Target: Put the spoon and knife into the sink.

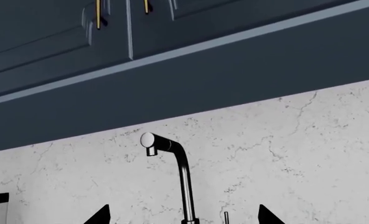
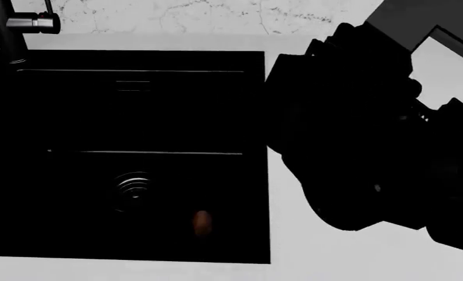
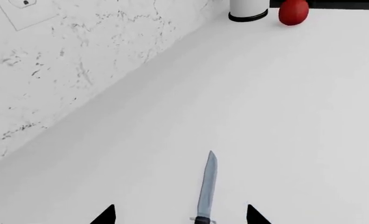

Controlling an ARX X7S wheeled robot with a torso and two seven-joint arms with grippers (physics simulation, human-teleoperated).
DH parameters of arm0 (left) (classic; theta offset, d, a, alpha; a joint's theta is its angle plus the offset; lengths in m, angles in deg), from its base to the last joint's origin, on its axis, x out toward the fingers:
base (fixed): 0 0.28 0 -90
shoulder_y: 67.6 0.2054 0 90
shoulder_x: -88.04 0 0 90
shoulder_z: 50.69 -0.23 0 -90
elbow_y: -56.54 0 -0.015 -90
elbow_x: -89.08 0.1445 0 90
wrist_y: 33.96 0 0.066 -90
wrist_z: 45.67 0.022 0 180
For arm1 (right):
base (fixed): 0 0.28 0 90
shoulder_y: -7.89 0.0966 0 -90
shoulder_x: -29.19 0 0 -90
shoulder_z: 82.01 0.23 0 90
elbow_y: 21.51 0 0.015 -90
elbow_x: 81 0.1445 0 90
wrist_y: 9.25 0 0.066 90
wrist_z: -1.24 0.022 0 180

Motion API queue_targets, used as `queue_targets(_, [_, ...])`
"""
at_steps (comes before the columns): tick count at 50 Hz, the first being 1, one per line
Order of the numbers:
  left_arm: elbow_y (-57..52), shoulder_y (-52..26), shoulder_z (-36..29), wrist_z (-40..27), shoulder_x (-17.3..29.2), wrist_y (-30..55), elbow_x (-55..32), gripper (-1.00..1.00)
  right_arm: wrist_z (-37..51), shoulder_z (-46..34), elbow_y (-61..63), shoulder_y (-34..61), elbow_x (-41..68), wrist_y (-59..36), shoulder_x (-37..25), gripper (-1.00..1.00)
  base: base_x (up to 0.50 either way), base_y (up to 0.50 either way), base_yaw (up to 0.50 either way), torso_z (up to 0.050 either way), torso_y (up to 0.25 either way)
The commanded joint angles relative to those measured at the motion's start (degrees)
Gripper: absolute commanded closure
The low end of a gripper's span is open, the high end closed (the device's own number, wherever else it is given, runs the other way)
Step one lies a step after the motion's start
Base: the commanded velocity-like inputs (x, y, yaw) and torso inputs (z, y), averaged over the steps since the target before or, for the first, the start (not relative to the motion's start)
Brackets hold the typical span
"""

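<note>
The sink [image 2: 215, 117] is a black basin in the white counter, with a ribbed drain [image 2: 133, 187]. The spoon [image 2: 202, 221] lies on the sink floor, showing only its reddish-brown bowl, right of the drain. The knife [image 3: 206, 186] lies on the counter with its silver blade pointing away from the camera, and its black handle starts at the frame edge. My right gripper [image 3: 179, 217] is open with a fingertip on each side of the knife. In the head view my right arm [image 2: 371, 146] hides the knife. My left gripper [image 1: 185, 218] is open and empty, facing the faucet [image 1: 178, 163].
The faucet [image 2: 13, 29] stands at the sink's far left corner. A white cylinder [image 3: 247, 9] and a red round fruit [image 3: 293, 11] stand far along the counter. The marbled backsplash [image 3: 47, 70] carries an outlet [image 3: 25, 4]. Dark cabinets [image 1: 78, 37] hang above.
</note>
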Motion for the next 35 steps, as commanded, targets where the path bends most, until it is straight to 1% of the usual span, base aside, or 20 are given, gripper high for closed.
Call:
queue_targets(1, [1.6, 0.3, -0.2, 0.0, -0.1, -1.6, 0.1, -1.00, 0.5, -2.2, -4.1, -1.6, 0.7, -1.4, 2.7, -1.00, 0.00, 0.00, 0.00, 0.000, 0.000])
queue_targets(35, [3.6, 0.6, -0.1, -0.1, 0.2, -3.6, -0.5, -1.00, 0.1, -6.2, -9.8, -4.4, 2.0, -5.1, 7.5, -1.00, 0.00, 0.00, 0.00, 0.000, 0.000])
